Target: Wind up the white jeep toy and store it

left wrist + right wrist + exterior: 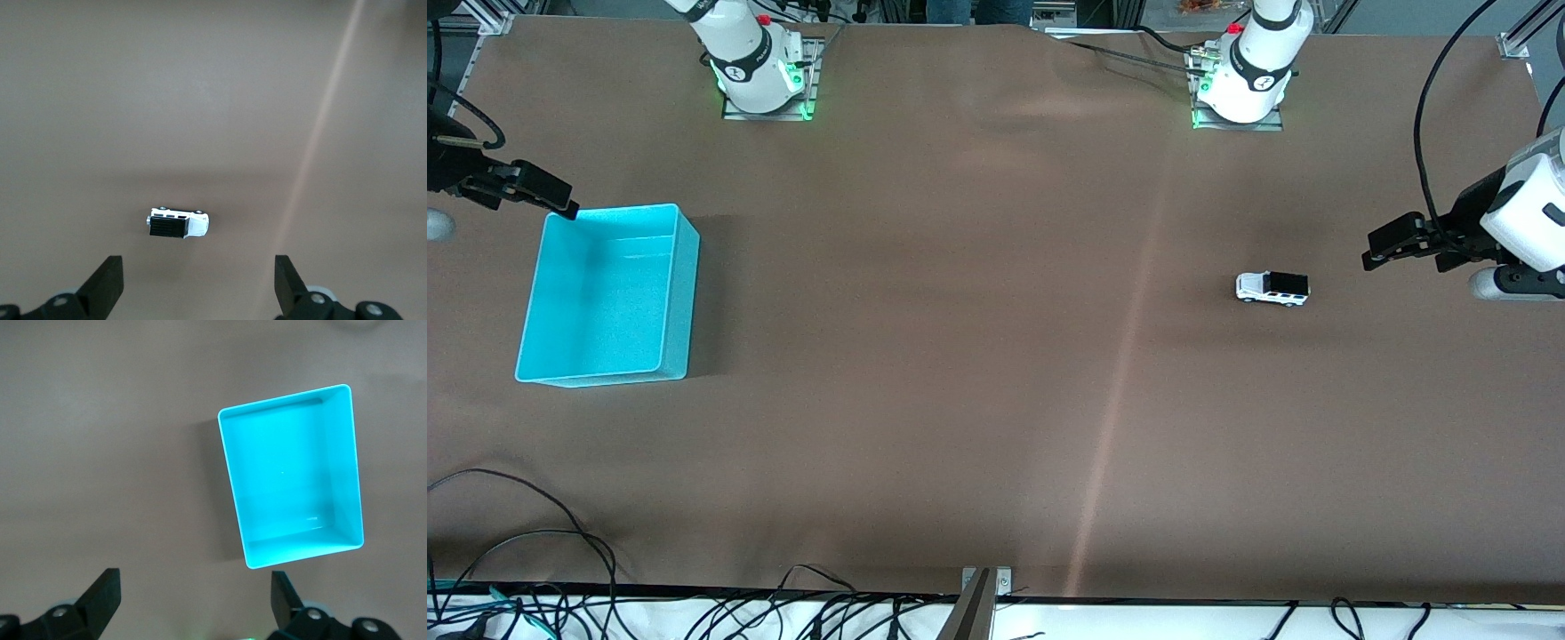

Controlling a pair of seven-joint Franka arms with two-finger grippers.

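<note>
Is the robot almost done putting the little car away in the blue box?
Not yet, it looks like the very start. Done: nothing; the white jeep toy sits on the table toward the left arm's end, and the cyan bin at the right arm's end holds nothing. In hand: nothing; the left gripper hangs open beside the jeep, the right gripper waits open at the bin's corner. Left: grab, wind, store.

Both arms are glossy white with black joint bands, standing on square metal base plates lit green at the edges. A red knob and black cables sit beside each base. The left gripper (1376, 252) and right gripper (560, 203) have matte black, wedge-shaped fingers.
</note>
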